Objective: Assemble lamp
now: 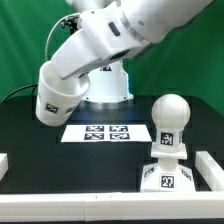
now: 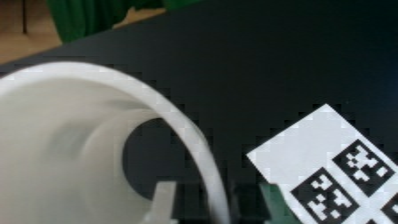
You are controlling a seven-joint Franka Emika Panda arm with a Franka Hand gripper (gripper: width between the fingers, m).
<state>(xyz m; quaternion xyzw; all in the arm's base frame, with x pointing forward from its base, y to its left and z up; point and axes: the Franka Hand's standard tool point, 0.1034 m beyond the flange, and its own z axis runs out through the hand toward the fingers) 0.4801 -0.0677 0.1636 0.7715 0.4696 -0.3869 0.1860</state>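
1. The jaws pinch the wall of the shade [image 1: 48, 104]. It hangs tilted over the surface [image 1: 30, 140], well apart from the bulb [image 1: 168, 116] standing on the base [image 1: 166, 176].
2. The thin wall may slip out, because the pinch is small.
3. A crooked shade may bump the bulb.

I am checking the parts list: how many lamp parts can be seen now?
3. The shade is held in the air at the exterior view's left; the bulb stands on the base at its right. None seems hidden.
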